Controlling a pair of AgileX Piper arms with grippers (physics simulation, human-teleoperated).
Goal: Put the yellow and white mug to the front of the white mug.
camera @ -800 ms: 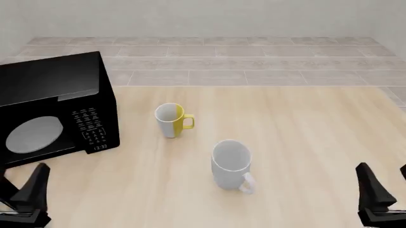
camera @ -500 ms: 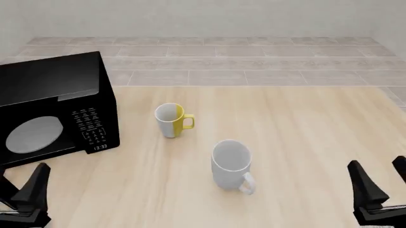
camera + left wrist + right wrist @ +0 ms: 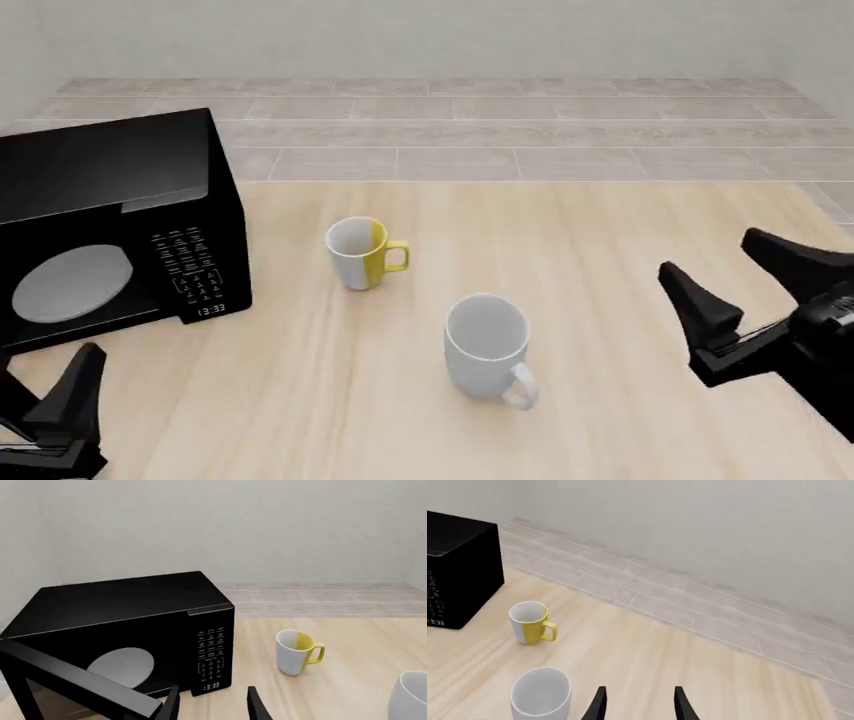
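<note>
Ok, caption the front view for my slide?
Right gripper open, raised beside the white mug; yellow and white mug behind it, near the microwave.

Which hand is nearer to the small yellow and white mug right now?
Neither clearly. The left hand sits low at the near left table edge, the right hand off to the right; both stand open and well apart from the small yellow and white mug.

Black microwave (image 3: 114, 225) door ajar on wooden table (image 3: 601, 240), tiled floor (image 3: 507, 130) beyond

Front view high, facing forward-down; wrist views low; all share yellow and white mug (image 3: 358, 253).
</note>
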